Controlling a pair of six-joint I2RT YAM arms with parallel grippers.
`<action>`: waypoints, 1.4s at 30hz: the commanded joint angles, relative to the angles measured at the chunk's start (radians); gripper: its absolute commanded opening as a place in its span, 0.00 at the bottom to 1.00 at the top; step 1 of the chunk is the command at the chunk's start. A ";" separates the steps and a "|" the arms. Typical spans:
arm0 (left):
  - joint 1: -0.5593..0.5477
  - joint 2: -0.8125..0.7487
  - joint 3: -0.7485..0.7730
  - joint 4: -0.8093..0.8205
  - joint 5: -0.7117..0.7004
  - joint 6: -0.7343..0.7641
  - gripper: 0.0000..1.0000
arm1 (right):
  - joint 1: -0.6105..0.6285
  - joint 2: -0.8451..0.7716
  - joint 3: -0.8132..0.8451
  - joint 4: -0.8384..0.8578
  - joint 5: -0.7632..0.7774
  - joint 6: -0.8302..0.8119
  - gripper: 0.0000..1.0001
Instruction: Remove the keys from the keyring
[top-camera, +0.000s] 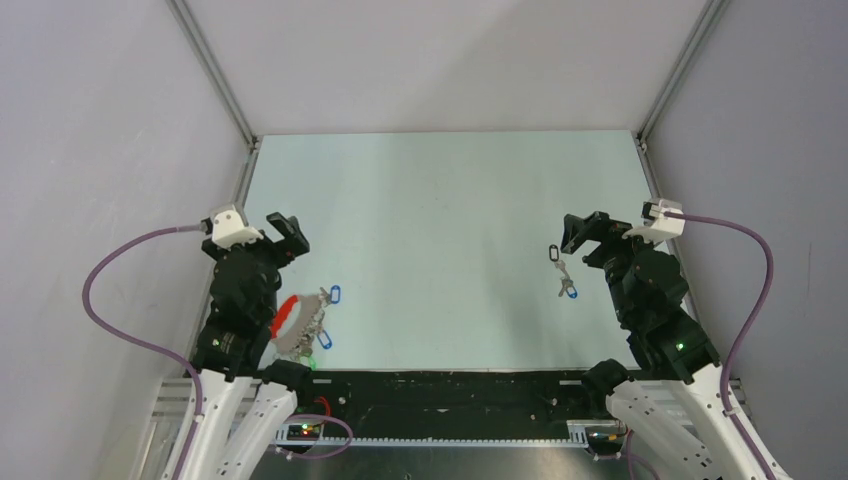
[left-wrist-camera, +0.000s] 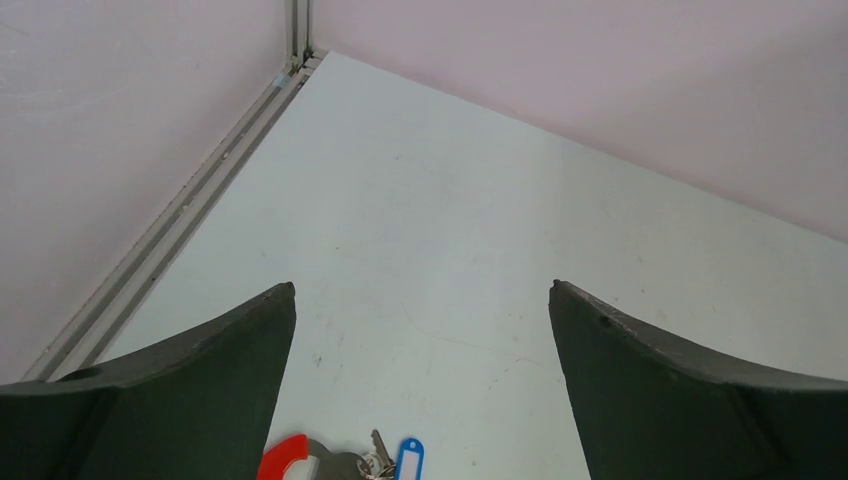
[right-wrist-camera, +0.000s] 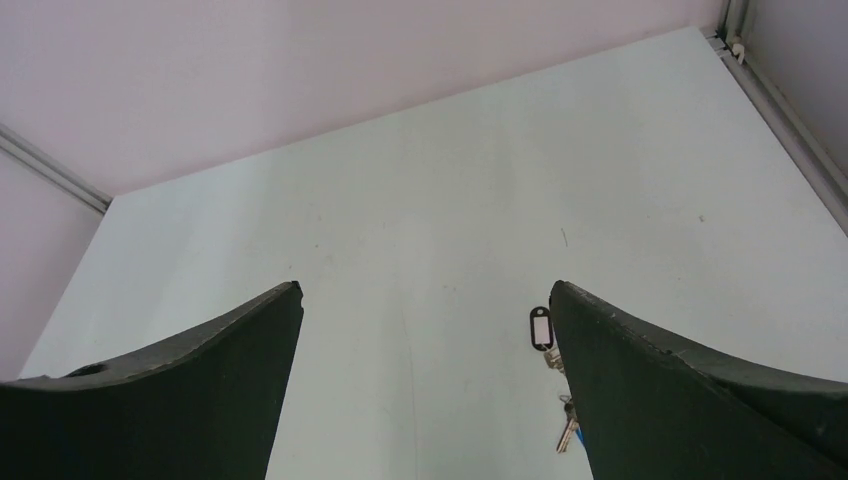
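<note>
Left wrist: keyring (left-wrist-camera: 283, 460) lies under the spread left hand (left-wrist-camera: 422, 288)

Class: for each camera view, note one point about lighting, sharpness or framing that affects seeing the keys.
Top external: soft, even light, no hard shadows; the red-banded metal keyring looks tiny. Left wrist: the open left gripper is dark and featureless; the keyring is cropped at the bottom edge. Right wrist: a dark-tagged key cluster is partly hidden by the right gripper.
</note>
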 joint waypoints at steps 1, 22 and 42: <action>0.006 -0.009 -0.023 0.054 -0.093 -0.058 1.00 | -0.004 -0.009 0.017 0.033 0.020 -0.014 0.99; 0.007 0.173 -0.167 -0.232 0.048 -0.731 0.99 | -0.013 0.074 0.006 0.024 -0.011 0.082 0.99; -0.055 0.692 0.053 -0.601 0.113 -1.056 0.68 | -0.042 0.047 0.006 0.027 -0.049 0.088 1.00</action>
